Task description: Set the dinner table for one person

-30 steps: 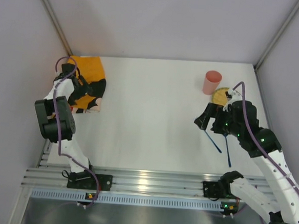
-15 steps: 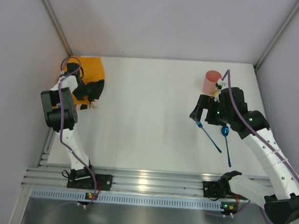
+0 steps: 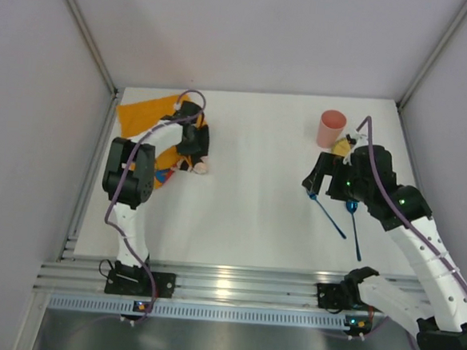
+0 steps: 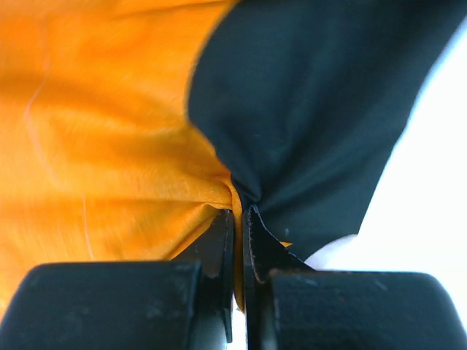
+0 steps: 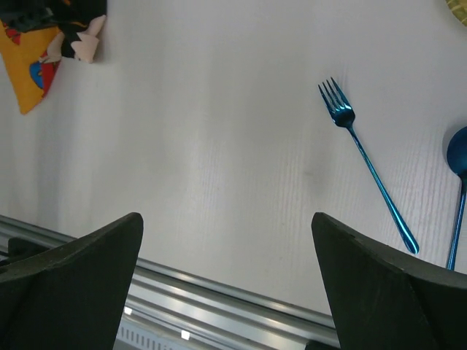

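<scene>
Pressed together on a fold of the orange cloth (image 4: 95, 131), the left gripper (image 4: 237, 216) is seen further right than half a second ago. The cloth is dragged with it from the far-left corner toward the middle of the dinner table (image 3: 249, 184). The right gripper (image 5: 226, 219) is held spread wide above the blue fork (image 5: 373, 175), almost where it was. A blue spoon (image 3: 354, 231) is laid just beside the fork, and a pink cup (image 3: 331, 127) is stood at the far right. The white tabletop is enclosed by plain grey walls (image 3: 251, 40).
</scene>
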